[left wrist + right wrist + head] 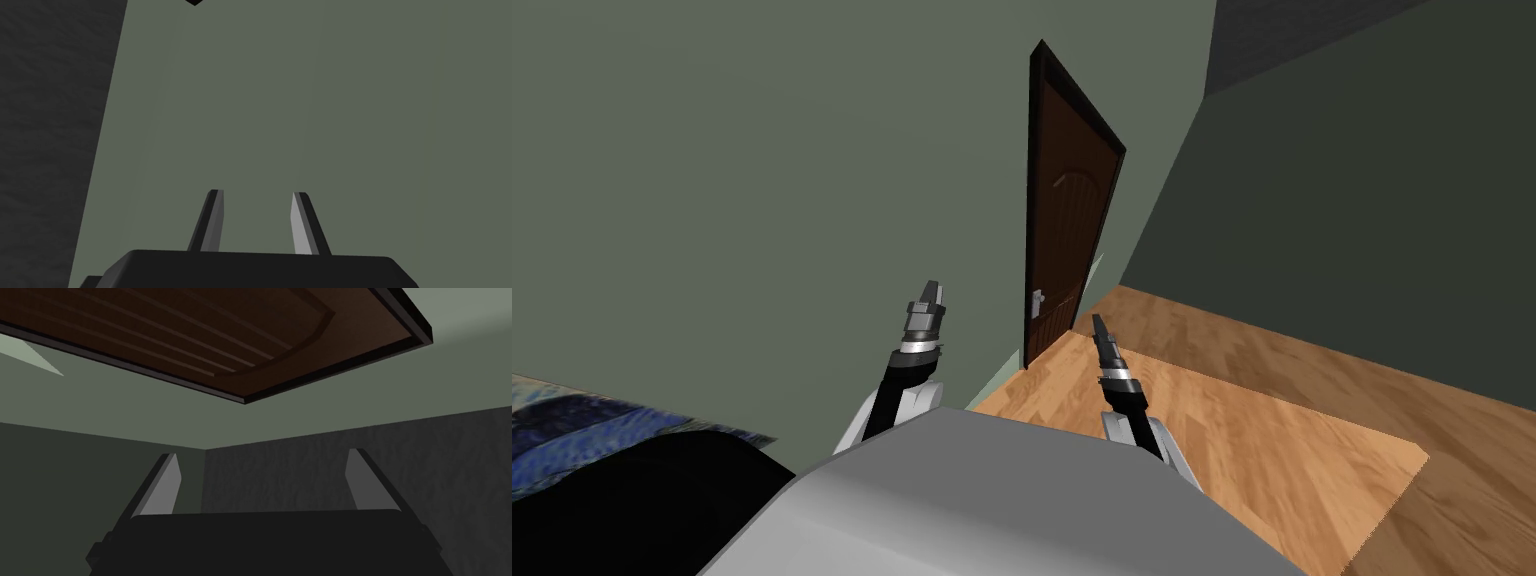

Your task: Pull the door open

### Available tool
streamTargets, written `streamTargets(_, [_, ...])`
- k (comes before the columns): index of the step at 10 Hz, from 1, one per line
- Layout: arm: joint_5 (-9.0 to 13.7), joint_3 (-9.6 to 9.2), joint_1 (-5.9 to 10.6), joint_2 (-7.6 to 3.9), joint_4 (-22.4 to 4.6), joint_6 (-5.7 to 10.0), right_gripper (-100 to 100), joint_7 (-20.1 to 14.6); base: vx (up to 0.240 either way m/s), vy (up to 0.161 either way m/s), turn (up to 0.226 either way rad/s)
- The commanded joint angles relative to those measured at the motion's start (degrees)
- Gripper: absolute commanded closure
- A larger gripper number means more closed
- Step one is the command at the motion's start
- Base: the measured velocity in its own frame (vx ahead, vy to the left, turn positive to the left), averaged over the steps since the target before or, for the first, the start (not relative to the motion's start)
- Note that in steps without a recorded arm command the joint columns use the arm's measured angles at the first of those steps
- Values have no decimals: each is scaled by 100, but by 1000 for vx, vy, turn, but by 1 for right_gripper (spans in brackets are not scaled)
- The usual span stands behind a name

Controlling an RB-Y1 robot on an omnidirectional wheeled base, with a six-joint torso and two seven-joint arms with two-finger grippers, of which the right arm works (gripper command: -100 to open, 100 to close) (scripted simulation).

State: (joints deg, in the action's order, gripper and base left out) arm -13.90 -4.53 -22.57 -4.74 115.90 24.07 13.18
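While the dark brown door [1067, 230] stands in the green wall [762, 180] ahead, well apart from us, our right hand [1098, 322] points toward it, fingers wide apart and empty. Our left hand [933, 288] faces the wall, fingers narrowly parted, empty.

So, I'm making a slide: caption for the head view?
Approach: left pincer and right pincer raised, both short of the brown door and its handle.
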Motion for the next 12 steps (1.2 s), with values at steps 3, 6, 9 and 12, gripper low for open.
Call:
streamTargets(3, [-252,-41,252,-242,-587,171,-100,345,80,-39,115])
streamTargets(6, [-515,-99,520,-466,-1143,287,-100,700,87,-51,150])
streamTargets(9, [-782,-159,792,-690,-1649,405,-100,1059,81,-55,167])
streamTargets(12, [-957,-198,970,-836,-2050,482,-100,1295,62,-48,89])
